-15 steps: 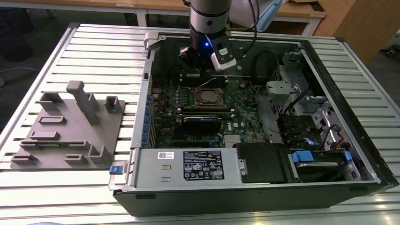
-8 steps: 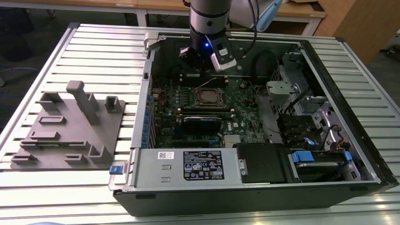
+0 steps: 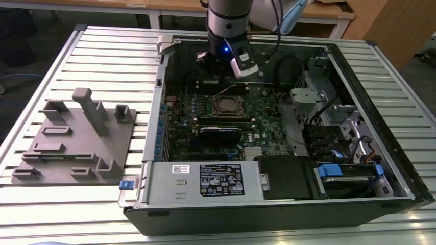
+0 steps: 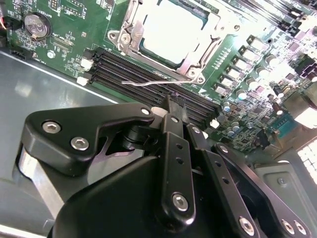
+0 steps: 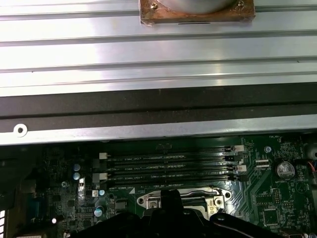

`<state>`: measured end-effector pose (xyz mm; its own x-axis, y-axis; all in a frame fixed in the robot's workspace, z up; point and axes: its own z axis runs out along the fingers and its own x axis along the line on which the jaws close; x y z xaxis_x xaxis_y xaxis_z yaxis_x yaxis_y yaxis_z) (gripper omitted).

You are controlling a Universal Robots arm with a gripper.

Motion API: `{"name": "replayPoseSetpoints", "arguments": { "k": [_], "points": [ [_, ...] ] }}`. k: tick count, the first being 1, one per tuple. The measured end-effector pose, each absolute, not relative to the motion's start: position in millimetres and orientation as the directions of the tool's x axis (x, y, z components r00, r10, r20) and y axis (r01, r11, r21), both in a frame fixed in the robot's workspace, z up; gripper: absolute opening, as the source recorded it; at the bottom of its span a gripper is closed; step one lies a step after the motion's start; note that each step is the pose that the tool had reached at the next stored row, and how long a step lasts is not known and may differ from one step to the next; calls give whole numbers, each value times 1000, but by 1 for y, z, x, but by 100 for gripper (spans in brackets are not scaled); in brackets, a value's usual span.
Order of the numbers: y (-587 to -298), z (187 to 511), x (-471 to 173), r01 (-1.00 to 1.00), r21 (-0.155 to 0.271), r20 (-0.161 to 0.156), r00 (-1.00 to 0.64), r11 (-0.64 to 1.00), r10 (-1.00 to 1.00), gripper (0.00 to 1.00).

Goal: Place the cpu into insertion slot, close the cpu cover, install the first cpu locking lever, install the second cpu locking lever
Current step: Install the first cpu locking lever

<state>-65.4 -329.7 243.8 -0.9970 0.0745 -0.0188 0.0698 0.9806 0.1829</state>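
Gripper (image 4: 171, 103) fingers pressed together, holding nothing, I hang over the memory slots (image 4: 143, 67) beside the insertion slot (image 3: 228, 105). The cpu (image 4: 171, 29) sits inside it, the cpu cover (image 4: 130, 22) flat around it, and a thin wire lever (image 4: 148, 83) juts out.

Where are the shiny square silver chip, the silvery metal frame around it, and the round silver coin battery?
shiny square silver chip (image 4: 171, 29), second wrist view, middle of its bright top.
silvery metal frame (image 4: 190, 62), second wrist view, one side rail.
round silver coin battery (image 4: 37, 26), second wrist view, its flat face.
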Motion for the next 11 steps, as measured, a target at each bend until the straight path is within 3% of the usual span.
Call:
{"name": "replayPoseSetpoints", "arguments": {
  "k": [11],
  "points": [
    [-328,240,-64,70,177,-19,-997,982,74,11]
  ]
}}
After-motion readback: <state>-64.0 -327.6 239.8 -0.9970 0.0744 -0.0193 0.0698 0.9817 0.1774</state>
